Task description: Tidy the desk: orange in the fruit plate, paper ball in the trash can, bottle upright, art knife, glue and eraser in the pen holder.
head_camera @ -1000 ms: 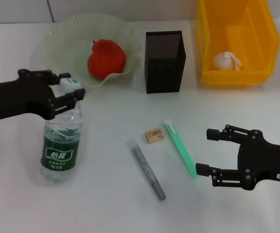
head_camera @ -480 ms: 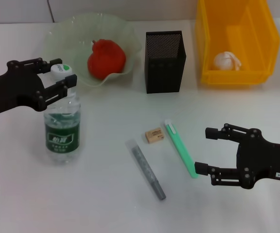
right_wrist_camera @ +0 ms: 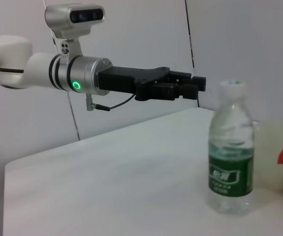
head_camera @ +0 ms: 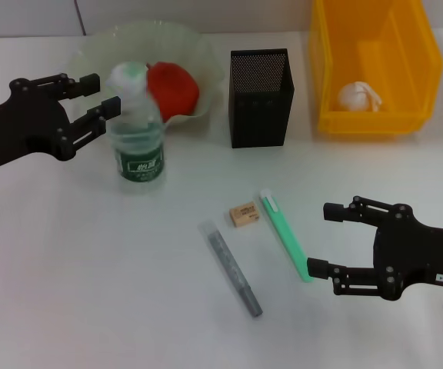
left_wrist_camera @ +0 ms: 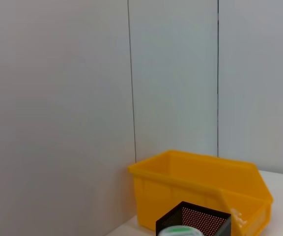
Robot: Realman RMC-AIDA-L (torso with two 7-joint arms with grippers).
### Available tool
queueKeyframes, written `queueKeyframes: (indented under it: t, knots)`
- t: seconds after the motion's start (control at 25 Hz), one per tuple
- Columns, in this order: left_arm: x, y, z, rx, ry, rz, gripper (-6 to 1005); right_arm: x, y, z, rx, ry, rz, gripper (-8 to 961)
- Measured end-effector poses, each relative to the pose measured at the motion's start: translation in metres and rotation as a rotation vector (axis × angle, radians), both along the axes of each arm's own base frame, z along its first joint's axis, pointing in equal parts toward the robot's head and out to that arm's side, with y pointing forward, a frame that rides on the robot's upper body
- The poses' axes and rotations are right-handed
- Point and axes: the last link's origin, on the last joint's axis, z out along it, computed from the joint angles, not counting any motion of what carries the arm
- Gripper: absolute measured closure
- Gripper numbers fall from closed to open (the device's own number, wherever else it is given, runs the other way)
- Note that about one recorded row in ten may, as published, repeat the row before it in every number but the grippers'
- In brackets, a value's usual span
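**Bottle upright beside the fruit plate**

The fruit plate (head_camera: 91, 54) holds the orange (head_camera: 174, 88). The bottle (head_camera: 136, 127) stands upright at its front edge. Left gripper (head_camera: 97, 104), released, sits just beside the cap. Right gripper (head_camera: 320, 240) spreads wide, well away from the plate.

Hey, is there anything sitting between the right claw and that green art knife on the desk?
Nothing visible. The right claw is open right beside the green art knife, its lower finger at the knife's near tip. The eraser and the glue lie on the knife's far side.
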Motion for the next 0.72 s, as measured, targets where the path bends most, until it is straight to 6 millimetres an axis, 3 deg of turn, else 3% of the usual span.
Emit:
queueKeyframes:
  t: [0.28,0.56,0.6,0.68,0.72]
  knots:
    - [0.003,0.000,0.001,0.006,0.005,-0.035,672,0.000,0.000,0.000,-0.001,0.001,0.001,110]
    - [0.014,-0.027,0.007,-0.069,-0.064,-0.188,766,-0.001,0.002,0.005,-0.011,0.010,-0.037,111]
    - [0.018,-0.044,0.000,-0.159,-0.076,-0.267,815,-0.002,0.004,0.010,-0.014,0.011,-0.052,111]
    - [0.017,-0.050,-0.006,-0.200,-0.067,-0.285,913,-0.008,0.010,0.025,-0.025,-0.007,-0.084,111]
    - [0.013,-0.059,-0.026,-0.289,-0.060,-0.291,962,-0.012,0.013,0.035,-0.038,-0.033,-0.106,111]
